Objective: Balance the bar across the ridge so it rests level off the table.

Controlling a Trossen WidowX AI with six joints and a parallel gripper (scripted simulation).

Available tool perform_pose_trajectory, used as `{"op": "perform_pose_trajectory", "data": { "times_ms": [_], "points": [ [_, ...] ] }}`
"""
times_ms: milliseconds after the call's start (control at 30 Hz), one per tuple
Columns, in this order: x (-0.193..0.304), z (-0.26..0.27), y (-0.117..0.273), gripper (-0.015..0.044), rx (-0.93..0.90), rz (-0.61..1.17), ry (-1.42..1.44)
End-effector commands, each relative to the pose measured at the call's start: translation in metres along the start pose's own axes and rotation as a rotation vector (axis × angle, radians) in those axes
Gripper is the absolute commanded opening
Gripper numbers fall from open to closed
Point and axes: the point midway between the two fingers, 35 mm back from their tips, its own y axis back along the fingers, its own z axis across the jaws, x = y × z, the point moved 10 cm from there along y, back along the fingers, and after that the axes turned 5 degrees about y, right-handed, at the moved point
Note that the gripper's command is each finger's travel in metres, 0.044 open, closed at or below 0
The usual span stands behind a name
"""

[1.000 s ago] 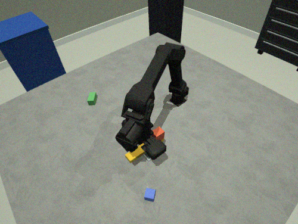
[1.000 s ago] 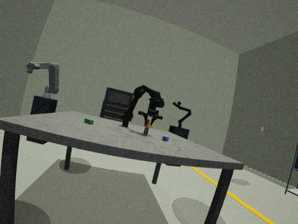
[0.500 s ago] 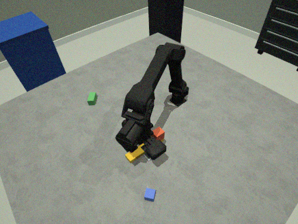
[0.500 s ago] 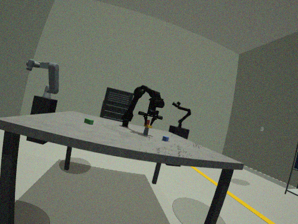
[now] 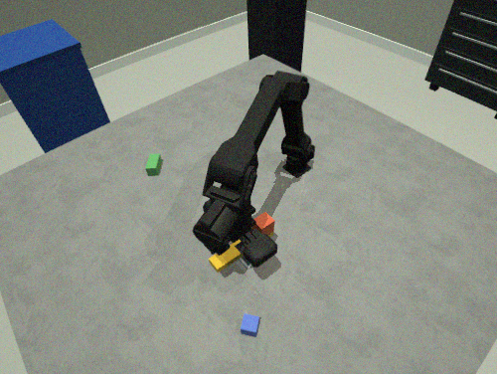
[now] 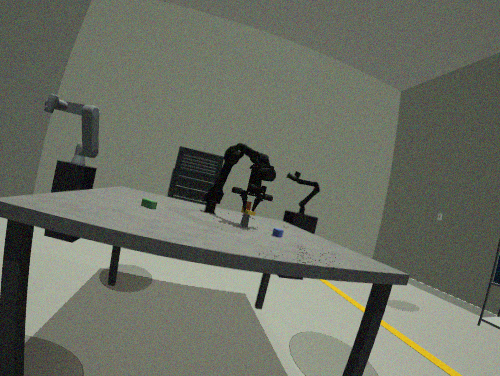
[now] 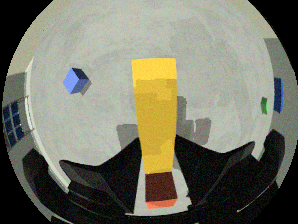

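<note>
Table (image 5: 348, 279) (image 6: 210, 247): broad grey mottled top, dark legs. Lying directly on it: one green block (image 5: 153, 164) (image 6: 149, 203) (image 7: 264, 105), oblong; one blue block (image 5: 250, 324) (image 6: 278, 232) (image 7: 75, 81), small, well apart from the green. Standing on it: one grey ridge (image 6: 245, 220), upright, and the black arm's base (image 5: 304, 169) (image 6: 211, 210).

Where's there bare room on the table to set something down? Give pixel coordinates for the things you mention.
Between the green block (image 5: 153, 164) (image 6: 149, 203) (image 7: 264, 105) and blue block (image 5: 249, 324) (image 6: 278, 233) (image 7: 75, 81), left of the yellow bar (image 5: 225, 258) (image 6: 249, 212) (image 7: 156, 115) from above; also right of the blue block. It's crowded around the gripper (image 5: 240, 251) (image 6: 249, 210) (image 7: 158, 172), bar and red-orange block (image 5: 264, 224) (image 6: 248, 205) (image 7: 161, 203).
</note>
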Motion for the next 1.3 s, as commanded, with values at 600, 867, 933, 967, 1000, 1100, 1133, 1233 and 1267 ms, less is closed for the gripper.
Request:
{"op": "perform_pose_trajectory", "data": {
  "times_ms": [600, 867, 933, 967, 1000, 1100, 1133, 1233, 1267],
  "points": [
    [0.0004, 0.0000, -0.0023, 0.0000, -0.003, 0.001, 0.002],
    [0.0004, 0.0000, -0.0030, 0.0000, -0.003, 0.001, 0.002],
    [0.0004, 0.0000, -0.0031, 0.0000, -0.003, 0.001, 0.002],
    [0.0004, 0.0000, -0.0031, 0.0000, -0.003, 0.001, 0.002],
    [0.0004, 0.0000, -0.0033, 0.0000, -0.003, 0.001, 0.002],
    [0.0004, 0.0000, -0.0035, 0.0000, -0.003, 0.001, 0.002],
    [0.0004, 0.0000, -0.0036, 0.0000, -0.003, 0.001, 0.002],
    [0.0005, 0.0000, -0.0038, 0.0000, -0.003, 0.001, 0.002],
    [0.0004, 0.0000, -0.0040, 0.0000, -0.003, 0.001, 0.002]
  ]
}}
